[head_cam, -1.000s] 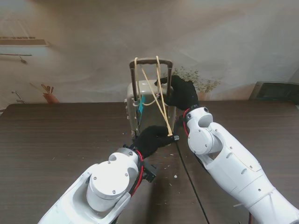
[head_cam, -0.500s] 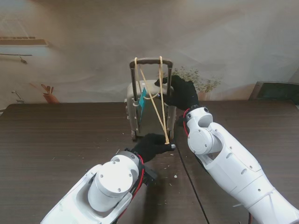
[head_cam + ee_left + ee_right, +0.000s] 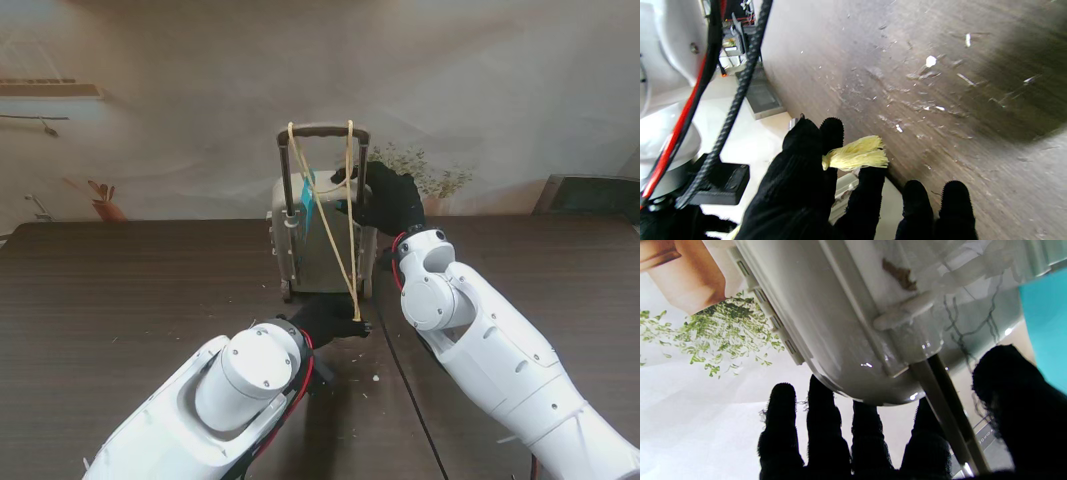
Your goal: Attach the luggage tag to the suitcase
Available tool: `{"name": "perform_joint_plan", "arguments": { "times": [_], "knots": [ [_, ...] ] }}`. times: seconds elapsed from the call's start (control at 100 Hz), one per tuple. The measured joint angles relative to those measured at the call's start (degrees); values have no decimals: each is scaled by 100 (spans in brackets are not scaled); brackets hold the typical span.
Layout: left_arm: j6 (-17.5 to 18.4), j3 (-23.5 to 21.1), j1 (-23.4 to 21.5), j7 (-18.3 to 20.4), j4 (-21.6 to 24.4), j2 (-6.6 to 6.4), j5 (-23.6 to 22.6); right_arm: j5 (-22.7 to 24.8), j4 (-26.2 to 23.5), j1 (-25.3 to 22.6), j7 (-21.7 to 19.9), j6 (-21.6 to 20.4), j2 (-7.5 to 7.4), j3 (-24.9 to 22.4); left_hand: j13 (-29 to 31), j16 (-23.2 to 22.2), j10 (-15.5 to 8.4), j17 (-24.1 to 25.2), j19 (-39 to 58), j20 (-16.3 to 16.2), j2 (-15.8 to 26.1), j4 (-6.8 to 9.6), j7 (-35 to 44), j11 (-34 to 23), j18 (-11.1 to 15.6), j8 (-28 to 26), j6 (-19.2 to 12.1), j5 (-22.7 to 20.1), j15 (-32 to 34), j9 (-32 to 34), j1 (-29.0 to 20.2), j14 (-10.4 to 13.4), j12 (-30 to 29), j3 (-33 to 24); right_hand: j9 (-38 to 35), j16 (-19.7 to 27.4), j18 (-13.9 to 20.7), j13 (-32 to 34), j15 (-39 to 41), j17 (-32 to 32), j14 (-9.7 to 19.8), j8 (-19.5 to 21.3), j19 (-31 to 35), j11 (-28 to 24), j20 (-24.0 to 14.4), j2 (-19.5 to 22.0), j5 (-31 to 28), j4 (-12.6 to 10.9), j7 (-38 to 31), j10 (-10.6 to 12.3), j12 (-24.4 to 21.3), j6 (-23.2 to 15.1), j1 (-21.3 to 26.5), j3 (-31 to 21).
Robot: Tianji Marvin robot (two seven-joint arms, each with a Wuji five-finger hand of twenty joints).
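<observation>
Right now the left hand (image 3: 333,316) is pinched on the frayed end of the yellow cord (image 3: 855,154) — thumb and forefinger clamped, other fingers loose — just in front of the suitcase (image 3: 322,245), on the side nearest me. From that pinch the cord runs up taut to the suitcase's pull handle (image 3: 325,130) and loops over it. The teal luggage tag (image 3: 307,192) hangs on the cord high up by the handle's left post, so it's threaded but prob. not tied off.

The right hand (image 3: 388,200) sits at the suitcase's right shoulder, fingers spread round the top corner & handle post; whether it truly grips or only braces, can't tell.

Risks, as I judge it: only a short tuft of cord sticks out of the pinch — it could slip under tension. Too hard a pull could tip the upright case toward me if the right hand's hold is weak.

Hidden: the case's wheels behind the left hand, any knot at the handle, and the tag is cut off at the right wrist view's edge.
</observation>
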State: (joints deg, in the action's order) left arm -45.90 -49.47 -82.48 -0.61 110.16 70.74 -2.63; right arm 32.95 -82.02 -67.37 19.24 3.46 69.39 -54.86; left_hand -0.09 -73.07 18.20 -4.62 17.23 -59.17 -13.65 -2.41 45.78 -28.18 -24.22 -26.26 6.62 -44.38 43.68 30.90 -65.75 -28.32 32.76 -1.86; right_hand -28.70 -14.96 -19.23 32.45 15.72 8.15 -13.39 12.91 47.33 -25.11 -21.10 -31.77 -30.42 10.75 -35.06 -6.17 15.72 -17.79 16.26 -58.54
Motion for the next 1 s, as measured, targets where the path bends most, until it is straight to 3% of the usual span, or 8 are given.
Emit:
{"name": "perform_joint_plan", "arguments": {
  "times": [0.37, 0.66, 1.0],
  "knots": [
    [-335, 270, 442, 204, -602, -31, -151, -35, 43, 30, 20, 14, 15, 26, 0, 0, -4, -162, 28, -45, 0, 0, 0, -59, 0, 0, 3, 0, 72, 0, -1, 0, 10, 0, 0, 0, 0, 0, 0, 37, 1, 0, 9, 66, 6, 0, 0, 0, 60, 0, 0, 0, 0, 0],
    [-340, 458, 772, 244, -1218, 0, -186, -75, 67, 50, 39, 33, 25, 47, 0, -1, -17, -208, 81, -81, 0, 0, 0, -63, 0, 0, 3, 0, 138, 0, -3, 0, 20, 0, 0, 0, 0, 3, 0, 46, 3, 0, 16, 72, 9, 0, 0, 0, 64, 0, -1, -4, 0, 0],
    [-331, 592, 988, 279, -1516, 44, -176, -95, 93, 55, 66, 33, 40, 50, 0, -1, -75, -218, 83, -83, 1, 0, 6, -70, 4, 85, 3, 0, 147, 0, -58, 0, 57, 0, 0, 0, 0, 80, 0, 54, 3, 2, 71, 74, 68, 0, 0, 0, 65, 0, -1, -49, 0, -46]
  ]
}}
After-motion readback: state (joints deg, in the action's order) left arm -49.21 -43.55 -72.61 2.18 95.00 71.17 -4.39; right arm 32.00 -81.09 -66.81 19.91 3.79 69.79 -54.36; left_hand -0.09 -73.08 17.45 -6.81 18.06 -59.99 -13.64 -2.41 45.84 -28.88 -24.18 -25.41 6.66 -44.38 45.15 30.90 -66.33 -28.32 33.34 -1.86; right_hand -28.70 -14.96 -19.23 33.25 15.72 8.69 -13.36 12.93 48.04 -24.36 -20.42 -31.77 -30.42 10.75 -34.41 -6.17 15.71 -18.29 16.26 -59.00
